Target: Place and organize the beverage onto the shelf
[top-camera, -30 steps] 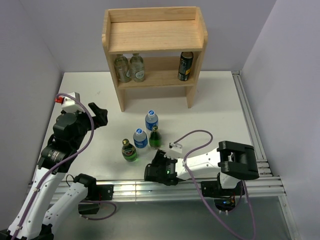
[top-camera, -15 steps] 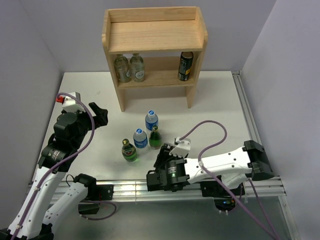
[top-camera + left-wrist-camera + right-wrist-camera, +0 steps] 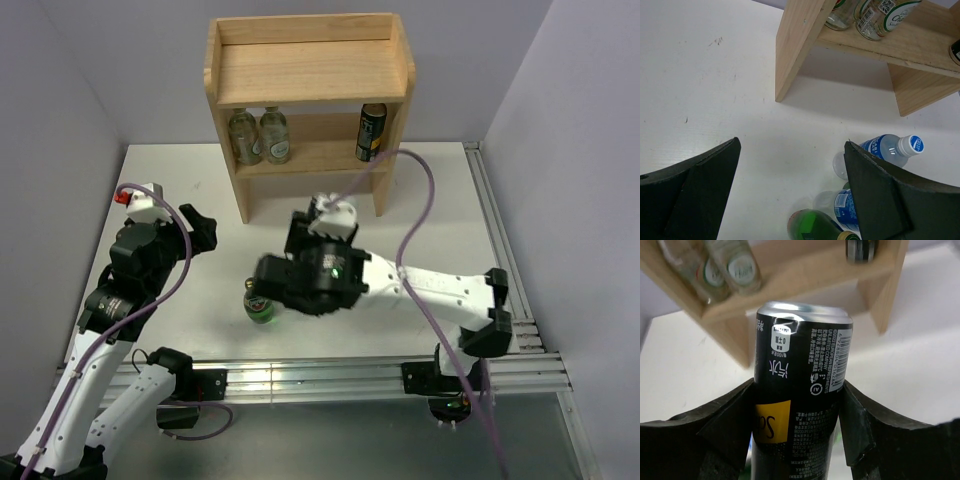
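The light wooden shelf (image 3: 310, 70) stands at the back; its lower board holds two clear bottles (image 3: 259, 136) and a black can (image 3: 371, 132). My right gripper (image 3: 798, 405) is shut on another black can with a yellow label (image 3: 801, 340), held upright in front of the shelf's lower board (image 3: 805, 277). In the top view the right gripper (image 3: 318, 230) hangs over the middle of the table and hides the can. My left gripper (image 3: 790, 190) is open and empty, at the left (image 3: 200, 228), above loose bottles.
On the table in the left wrist view lie two blue-labelled water bottles (image 3: 890, 150) (image 3: 847, 207) and a green bottle (image 3: 815, 227). One green bottle (image 3: 260, 306) shows beside the right arm. The shelf's left side panel (image 3: 797, 45) stands ahead of the left gripper.
The right arm has swung up from the table's near edge, over the loose bottles, toward the shelf. The left arm has barely moved.
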